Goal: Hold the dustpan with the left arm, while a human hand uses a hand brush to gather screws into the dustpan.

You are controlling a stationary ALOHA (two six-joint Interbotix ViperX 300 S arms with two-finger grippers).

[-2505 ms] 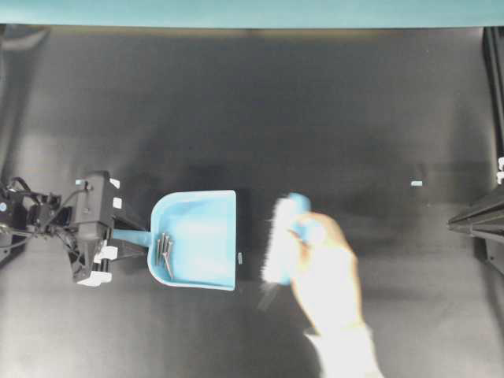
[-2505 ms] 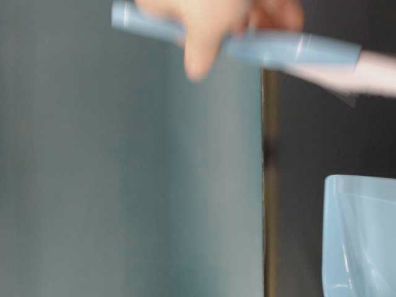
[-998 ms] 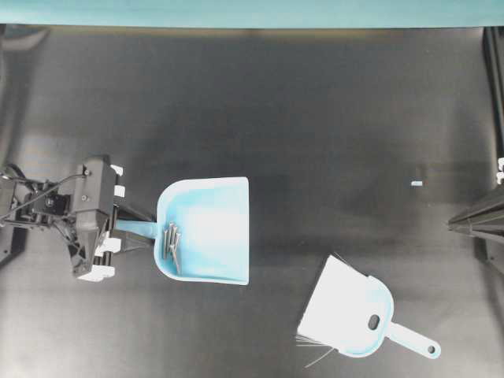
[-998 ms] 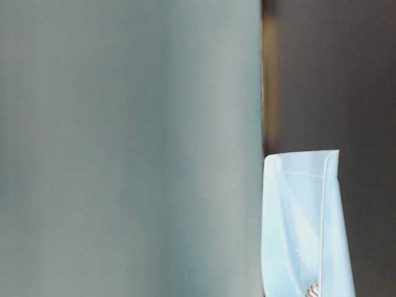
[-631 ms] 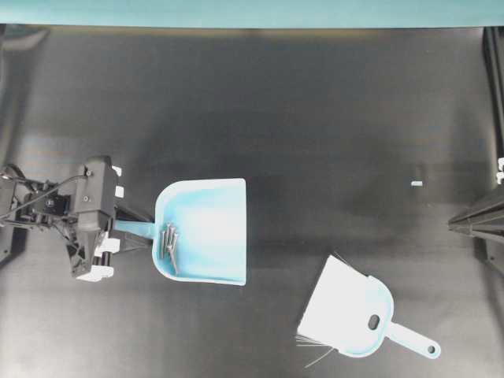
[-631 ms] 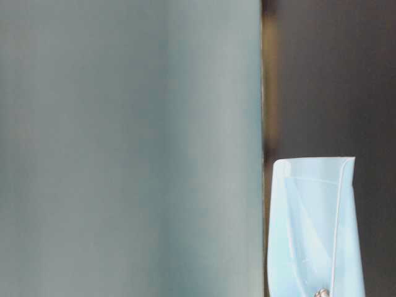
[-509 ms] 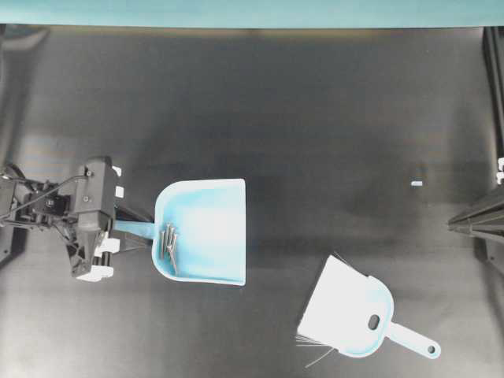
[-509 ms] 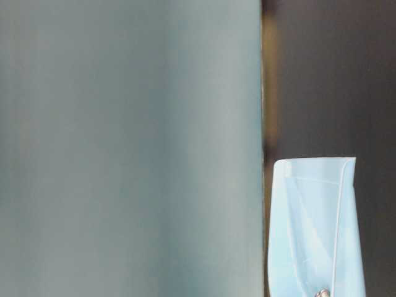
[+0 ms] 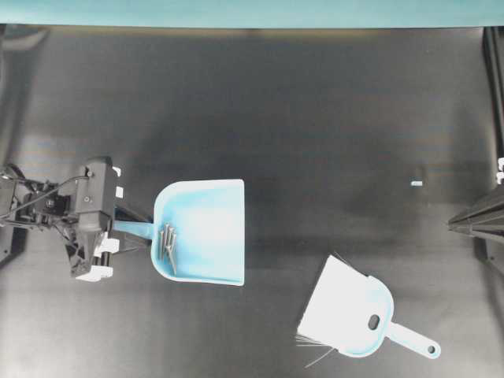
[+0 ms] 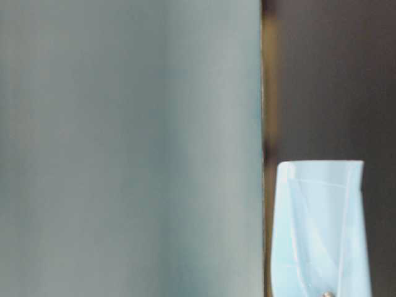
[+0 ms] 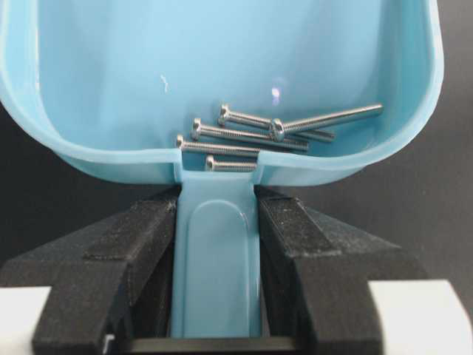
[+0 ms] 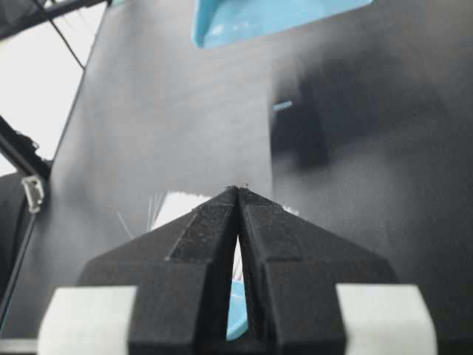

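Observation:
The light blue dustpan [image 9: 209,228] lies left of centre, mouth facing right. My left gripper [image 9: 126,228] is shut on its short handle; in the left wrist view the black fingers [image 11: 140,229] press both sides of the handle and the gripper [image 11: 216,211] holds it. Several silver screws [image 9: 167,240] lie in the pan's back by the handle, and they show plainly in the left wrist view [image 11: 273,133]. The hand brush [image 9: 350,315] lies on the table at the lower right, bristles to the upper left. No human hand is in view. My right gripper [image 12: 238,191] is shut and empty.
The table top is black cloth [image 9: 315,118] with a teal wall [image 9: 252,12] at the far edge. A tiny white fleck [image 9: 416,183] lies at the right. The right arm [image 9: 472,216] rests at the right edge. The table-level view shows the dustpan's mouth [image 10: 318,229].
The hand that swept with the brush 2.5 s ago has left, and the brush lies on the table. In the last second the dustpan shifted slightly left with my left gripper.

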